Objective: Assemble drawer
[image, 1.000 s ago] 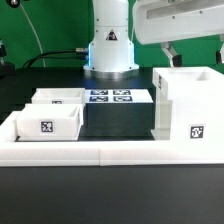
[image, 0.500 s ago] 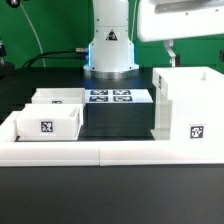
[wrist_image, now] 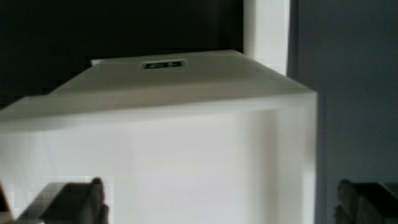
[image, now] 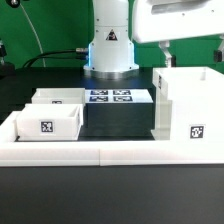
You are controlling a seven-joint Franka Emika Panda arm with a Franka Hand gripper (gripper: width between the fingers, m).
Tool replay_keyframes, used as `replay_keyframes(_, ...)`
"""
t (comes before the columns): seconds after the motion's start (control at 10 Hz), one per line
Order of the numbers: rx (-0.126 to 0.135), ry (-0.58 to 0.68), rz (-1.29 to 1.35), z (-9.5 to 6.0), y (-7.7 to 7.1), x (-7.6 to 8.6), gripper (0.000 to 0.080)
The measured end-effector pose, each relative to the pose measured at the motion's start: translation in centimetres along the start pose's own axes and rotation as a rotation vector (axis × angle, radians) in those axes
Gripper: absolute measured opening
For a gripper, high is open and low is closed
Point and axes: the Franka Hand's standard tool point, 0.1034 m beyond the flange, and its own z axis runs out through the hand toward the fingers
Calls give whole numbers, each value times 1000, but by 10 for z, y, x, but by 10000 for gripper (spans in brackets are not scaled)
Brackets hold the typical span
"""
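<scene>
The big white box housing [image: 190,105] stands at the exterior view's right with a square tag on its front. Two small white open-top trays sit at the left: one [image: 45,122] in front with a tag, one [image: 58,97] behind it. My gripper [image: 170,48] hangs just above the housing's back top edge; most of the hand is cut off at the frame top. In the wrist view the gripper [wrist_image: 217,200] is open and empty. Its dark fingertips [wrist_image: 71,200] stand wide apart, the left one over the housing [wrist_image: 178,130] below, the right one beyond its right edge.
The marker board [image: 108,97] lies flat between the trays and the housing, on the black table top. A long low white border wall [image: 110,152] runs along the front. The robot's base [image: 110,45] stands behind the middle.
The hand above the housing has shifted slightly and levelled out. The housing and both trays have not moved.
</scene>
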Motion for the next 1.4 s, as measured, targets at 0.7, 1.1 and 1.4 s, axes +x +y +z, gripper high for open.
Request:
replay_keyframes(0.7, -25, 32, -55, -6, 132, -18, 649)
replay_keyframes(1.1, -29, 50, -48, 24, 163, -31, 649)
replay_keyframes(1.4, -29, 49, -48, 25, 163, -31, 649)
